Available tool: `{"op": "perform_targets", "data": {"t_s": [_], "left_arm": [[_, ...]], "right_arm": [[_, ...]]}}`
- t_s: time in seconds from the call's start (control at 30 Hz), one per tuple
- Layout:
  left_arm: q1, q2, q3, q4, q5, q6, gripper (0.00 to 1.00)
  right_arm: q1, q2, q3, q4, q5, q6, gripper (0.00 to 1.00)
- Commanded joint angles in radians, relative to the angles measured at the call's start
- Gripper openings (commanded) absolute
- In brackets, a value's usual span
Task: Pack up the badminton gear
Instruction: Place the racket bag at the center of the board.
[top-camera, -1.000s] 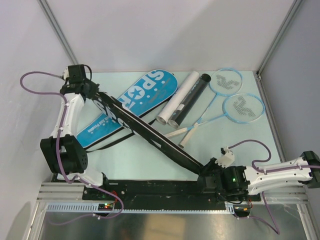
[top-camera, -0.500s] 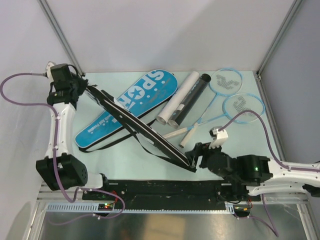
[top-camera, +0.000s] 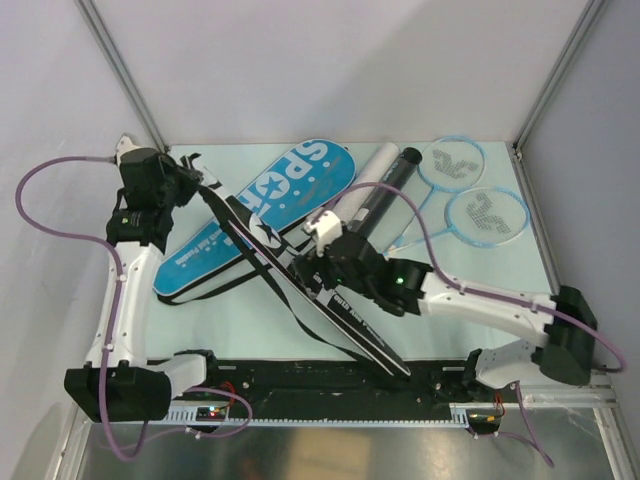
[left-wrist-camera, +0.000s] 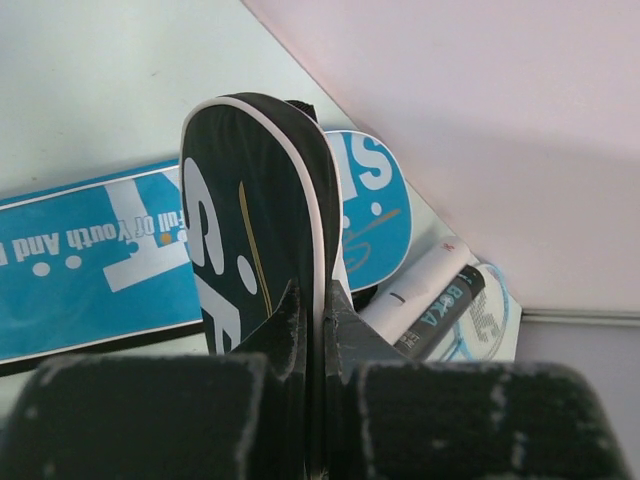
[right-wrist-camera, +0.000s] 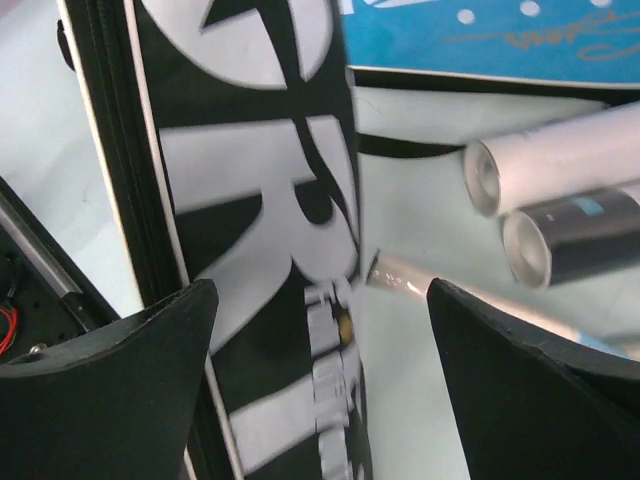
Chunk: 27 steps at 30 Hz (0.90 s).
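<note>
— Where is the black cover (top-camera: 262, 240)?
— It stretches slantwise across the worktop (top-camera: 250, 320), from the far left down to the near edge, crossing over the blue cover (top-camera: 300, 175).
— Who has it?
— The left gripper (left-wrist-camera: 318, 310): its jaws are clamped on the cover near its far end. The right gripper (right-wrist-camera: 320, 295) hovers over the cover's middle, jaws spread wide, gripping nothing.
— And the rest?
— The white tube (top-camera: 375, 165) and black tube (top-camera: 397, 168) lie side by side just right of the blue cover. The rackets (top-camera: 487, 215) lie at the far right.
</note>
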Motion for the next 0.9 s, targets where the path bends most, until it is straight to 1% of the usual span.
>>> {"op": "perform_targets", "data": {"t_s": [0.0, 0.1, 0.2, 0.27, 0.33, 0.47, 0.57, 0.67, 0.77, 0.87], "left_arm": [[-0.042, -0.048, 0.045, 0.058, -0.049, 0.032, 0.00], [-0.045, -0.038, 0.064, 0.059, -0.048, 0.041, 0.00], [-0.100, -0.040, 0.064, 0.058, -0.073, 0.060, 0.00], [-0.117, -0.033, 0.069, 0.058, -0.096, 0.087, 0.00], [-0.121, -0.014, 0.094, 0.058, -0.100, 0.151, 0.00], [-0.120, 0.024, 0.184, 0.052, -0.121, 0.381, 0.00], [-0.113, 0.065, 0.305, -0.005, -0.088, 0.552, 0.00], [-0.103, 0.113, 0.444, -0.092, -0.077, 0.671, 0.00], [-0.090, 0.177, 0.580, -0.173, -0.103, 0.778, 0.00], [-0.083, 0.221, 0.675, -0.214, -0.148, 0.918, 0.00]], "right_arm": [[0.020, 0.115, 0.133, 0.028, -0.012, -0.111, 0.91], [0.030, 0.165, 0.154, 0.055, 0.004, -0.108, 0.89], [0.027, 0.196, 0.185, 0.051, -0.007, -0.081, 0.87], [0.027, 0.188, 0.205, 0.029, 0.008, -0.049, 0.87], [0.014, 0.165, 0.223, -0.007, 0.012, -0.004, 0.88], [-0.021, 0.085, 0.242, -0.104, 0.018, 0.070, 0.89], [-0.037, 0.021, 0.227, -0.159, 0.016, 0.079, 0.90], [-0.064, -0.026, 0.201, -0.206, 0.023, 0.098, 0.90], [-0.101, -0.066, 0.176, -0.236, 0.014, 0.150, 0.90], [-0.139, -0.097, 0.141, -0.225, -0.030, 0.178, 0.90]]}}
